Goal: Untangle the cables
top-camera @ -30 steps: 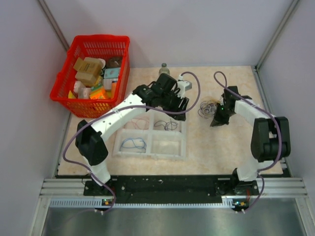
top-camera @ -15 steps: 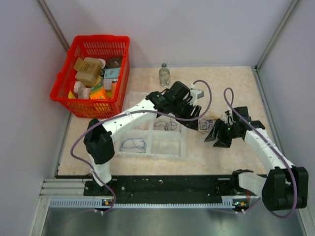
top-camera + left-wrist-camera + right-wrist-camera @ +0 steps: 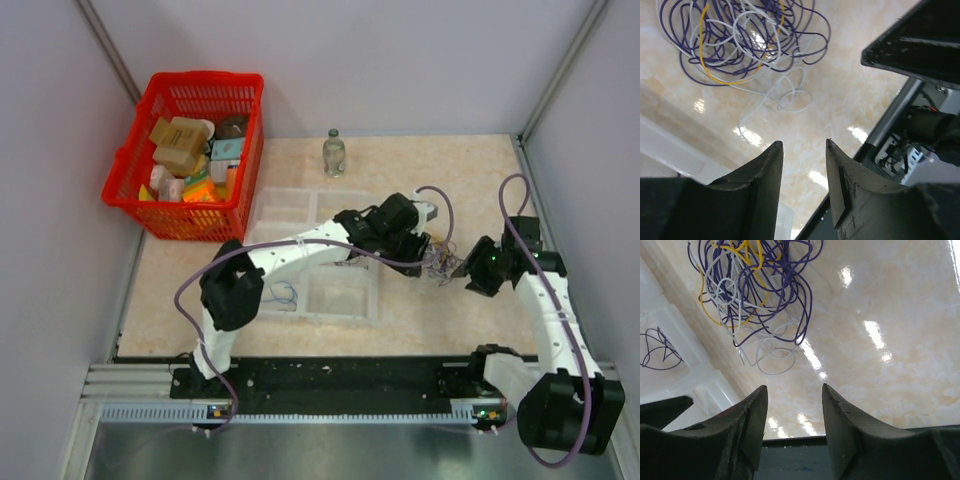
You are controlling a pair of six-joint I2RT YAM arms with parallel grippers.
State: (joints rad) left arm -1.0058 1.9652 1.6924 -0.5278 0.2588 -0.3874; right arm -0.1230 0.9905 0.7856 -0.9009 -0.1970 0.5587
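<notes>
A pale beige, glossy tabletop [image 3: 400, 170] fills the walled booth, with a red basket [image 3: 200, 77] of boxes at upper left of the overhead view, a small bottle [image 3: 333, 155] at top centre and a clear compartment tray [image 3: 335, 300] in the middle. The cables [image 3: 437, 265] lie on the bare surface just right of the tray, right of centre in the frame.

A second ago the left gripper [image 3: 420, 250] hung over the tray's upper right compartment and the right gripper [image 3: 465, 272] sat at the bunch's right edge. Both have since swung right and downward in the frame, and now they face each other with the bunch between them. The bunch appears to lie a little lower in the frame than it did.

From the left wrist the cables [image 3: 740, 40] sit at upper left: purple loops over white ones, one yellow strand, a white tail curling toward the left gripper [image 3: 804, 145]. Its fingers are parted with nothing between them. The right wrist shows the same tangle [image 3: 757, 290] at top, ahead of the right gripper [image 3: 794, 387], also parted and empty. A separate purple loop [image 3: 660, 347] rests in a tray compartment at that frame's left edge.

So no strand is gripped yet. I judge this as the approach ending, with both arms placed to pinch opposite sides and pull apart.
</notes>
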